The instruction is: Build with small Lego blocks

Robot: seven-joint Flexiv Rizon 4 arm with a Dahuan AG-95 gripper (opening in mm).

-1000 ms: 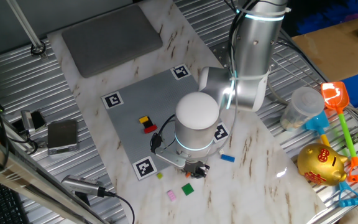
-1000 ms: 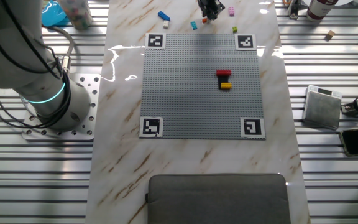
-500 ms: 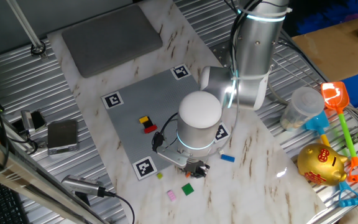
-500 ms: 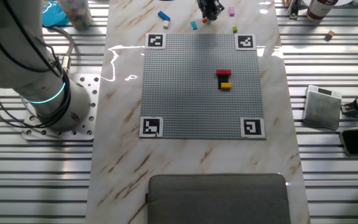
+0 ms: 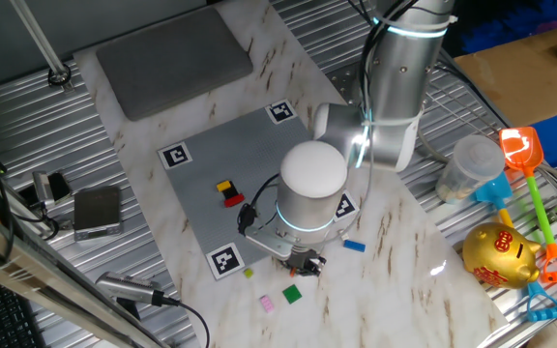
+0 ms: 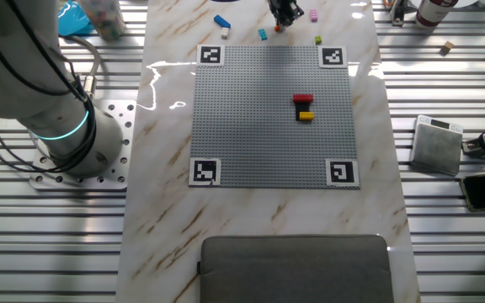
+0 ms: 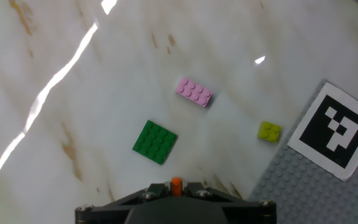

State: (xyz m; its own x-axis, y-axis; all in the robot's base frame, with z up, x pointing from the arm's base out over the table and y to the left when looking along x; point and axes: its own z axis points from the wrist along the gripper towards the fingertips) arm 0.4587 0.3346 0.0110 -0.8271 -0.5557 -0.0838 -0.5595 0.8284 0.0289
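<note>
Hand view: the gripper [image 7: 176,188] is being shown low at the bottom edge of the picture, with a small orange brick [image 7: 176,183] being pinched between its jaws, only the brick's top peeking out. On the white marble table [image 7: 92,87] beyond it, a green square plate [image 7: 155,142], a pink brick [image 7: 194,92] and a tiny yellow-green brick [image 7: 269,131] are lying apart from one another, the last just beside the corner marker [image 7: 332,130] of the grey baseplate [image 7: 303,193].

From one fixed view, the gripper [image 5: 305,261] is being seen off the near edge of the baseplate [image 5: 222,155], close to the marker corner, while the started build is sitting well apart near the plate's middle: a red brick [image 5: 232,200], something dark touching it, and a yellow brick [image 5: 224,186] in a short row. A blue brick [image 5: 355,246] is lying on the marble to one side.

By the look of it, the orange piece is being gripped at its place on the table. For the step to go well, the brick should be kept square to the stud grid, brought directly above a free spot next to the red-and-yellow row, and pressed straight down; a tilted or twisted approach would likely leave it unseated, and so small a grip could easily slip.
</note>
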